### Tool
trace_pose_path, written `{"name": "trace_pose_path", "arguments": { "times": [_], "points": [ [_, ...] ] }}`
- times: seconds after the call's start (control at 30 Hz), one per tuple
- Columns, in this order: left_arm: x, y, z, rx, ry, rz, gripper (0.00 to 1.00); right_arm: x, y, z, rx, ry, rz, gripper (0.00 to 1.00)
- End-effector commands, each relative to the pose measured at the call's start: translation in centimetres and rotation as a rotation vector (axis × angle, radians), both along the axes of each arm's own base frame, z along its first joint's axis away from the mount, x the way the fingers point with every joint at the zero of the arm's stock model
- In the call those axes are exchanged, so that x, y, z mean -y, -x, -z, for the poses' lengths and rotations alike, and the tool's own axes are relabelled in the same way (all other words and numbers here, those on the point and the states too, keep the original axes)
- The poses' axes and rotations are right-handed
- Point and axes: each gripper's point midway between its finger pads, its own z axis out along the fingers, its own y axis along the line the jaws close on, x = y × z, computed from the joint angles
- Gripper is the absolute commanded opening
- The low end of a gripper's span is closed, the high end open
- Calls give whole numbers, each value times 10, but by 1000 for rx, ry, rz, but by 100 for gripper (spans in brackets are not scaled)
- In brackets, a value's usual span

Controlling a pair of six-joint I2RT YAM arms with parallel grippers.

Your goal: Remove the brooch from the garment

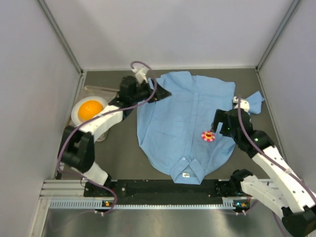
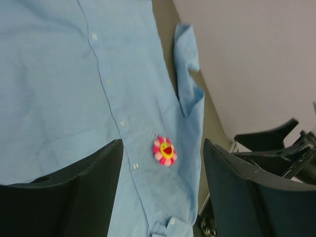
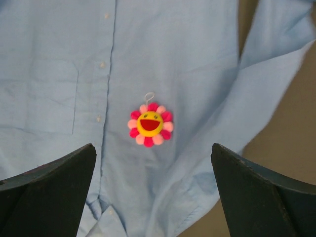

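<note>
Right hand [image 3: 153,147] is spread wide w/ nothing between the fingers, and it's the one you want. In its wrist view the brooch [image 3: 150,124] sits almost dead centre in the gap, just ahead of the tips, lying flat on the shirt [image 3: 59,59]. From above, that hand hangs just beside the brooch [image 1: 208,136], to its right and a bit farther from the bases, so from the hand the pin lies left and toward the near edge.

Brooch is on the chest panel, right of the button line and closer to the collar than the hem; collar points at the bases. It's round, so you've no long axis to line up with, but a thin wire loop [image 3: 149,96] sticks out past the petals on the side away from the hand. Can't tell how it's fastened to the cloth.

Left hand [image 1: 162,92] is also spread and empty, over the far left corner of the shirt, well apart from the brooch w/ most of the shirt front between them. Can't tell if it touches the cloth.

My read: go fwd and down w/ the right and close across the petals. The cloth will prob lift w/ it, so you may want the left pressing the shirt to the counter [image 1: 118,148] first
</note>
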Motion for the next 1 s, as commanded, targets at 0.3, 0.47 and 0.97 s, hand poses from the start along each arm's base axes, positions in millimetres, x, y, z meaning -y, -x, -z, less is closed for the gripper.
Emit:
{"name": "trace_pose_path", "arguments": {
  "times": [0.3,0.47,0.97],
  "points": [
    [169,55,116,-124,-128,376,65,-36,-16,78,-126,-447,-78,71],
    [192,77,155,-164,-184,436,54,-26,-5,107,-151,-479,15,71],
    [218,97,202,-219,-277,503,36,-21,-9,133,-186,-577,63,44]
  ]
}}
